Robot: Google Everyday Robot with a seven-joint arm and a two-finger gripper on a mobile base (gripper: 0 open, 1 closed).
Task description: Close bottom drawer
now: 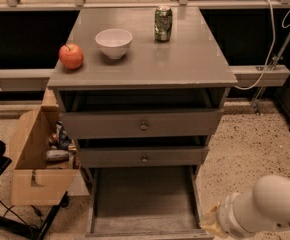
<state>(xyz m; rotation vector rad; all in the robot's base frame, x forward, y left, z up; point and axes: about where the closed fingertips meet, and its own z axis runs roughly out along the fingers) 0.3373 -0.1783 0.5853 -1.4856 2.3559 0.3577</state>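
**Bottom drawer stood open just left of the gripper**

The gripper [211,227] sat low at the near right, on the end of the white arm [267,209]. Whether it was released or clenched could not be told. Just beside it to the left lay the bottom drawer [142,199], pulled fully out. Its long tray ran away toward the cabinet [185,64], with the front panel nearest. Closing it would likely mean shifting left in front of that panel, then pushing straight away. Beyond, the middle drawer [144,158] and top drawer [143,125] stood slightly open. Farthest were an apple [71,56], a bowl [113,42] and a can [163,23].
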